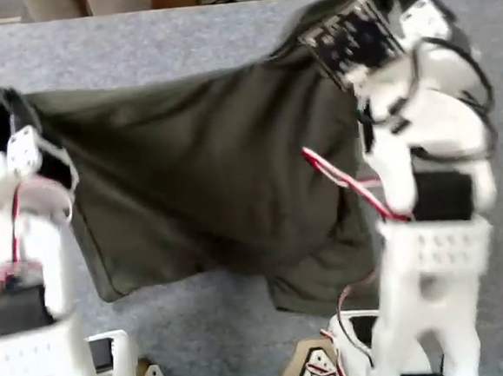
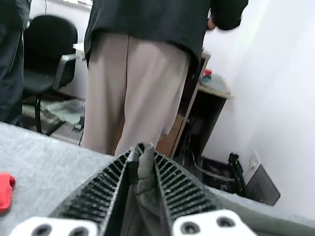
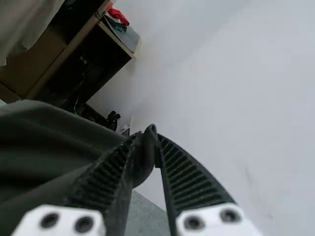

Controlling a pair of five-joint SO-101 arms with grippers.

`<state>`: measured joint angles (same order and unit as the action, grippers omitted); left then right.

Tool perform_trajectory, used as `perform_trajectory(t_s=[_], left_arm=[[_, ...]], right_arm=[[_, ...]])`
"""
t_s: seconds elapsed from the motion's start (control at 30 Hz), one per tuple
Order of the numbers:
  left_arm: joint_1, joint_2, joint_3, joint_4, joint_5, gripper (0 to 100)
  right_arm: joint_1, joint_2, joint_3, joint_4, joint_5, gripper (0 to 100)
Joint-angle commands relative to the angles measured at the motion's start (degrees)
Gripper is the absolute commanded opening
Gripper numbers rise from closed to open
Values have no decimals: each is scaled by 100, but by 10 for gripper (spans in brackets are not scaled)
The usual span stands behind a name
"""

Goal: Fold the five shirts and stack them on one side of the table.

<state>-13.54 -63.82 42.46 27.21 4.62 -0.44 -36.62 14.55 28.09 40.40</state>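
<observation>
While the left pincer [image 2: 145, 150] and right pincer [image 3: 149, 132] each pinch an edge of the dark green shirt [image 1: 197, 166], stretched between them over the tabletop [image 1: 136, 49], both should, in my judgement, travel level and together to keep the fold square.

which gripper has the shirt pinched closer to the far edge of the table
The right gripper: its hold on the olive shirt sits up by the table's far edge, while the left gripper pinches the other end nearer the arms' bases.

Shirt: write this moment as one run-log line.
left gripper: shut on shirt | right gripper: shut on shirt | shirt: stretched between them
</observation>
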Motion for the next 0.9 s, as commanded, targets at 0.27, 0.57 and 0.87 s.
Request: perform_trajectory(t_s=[0.27, 0.57, 0.87], left_arm=[[-26, 2615, -396, -2514, -53, 18], [-79, 4743, -2303, -2040, -44, 18], [-79, 4752, -2690, -668, -44, 18]], right_arm=[[-92, 2167, -593, -1987, 44, 4], [-66, 3495, -2651, -633, -818, 4], [-57, 3503, -3310, 2198, -879, 4]])
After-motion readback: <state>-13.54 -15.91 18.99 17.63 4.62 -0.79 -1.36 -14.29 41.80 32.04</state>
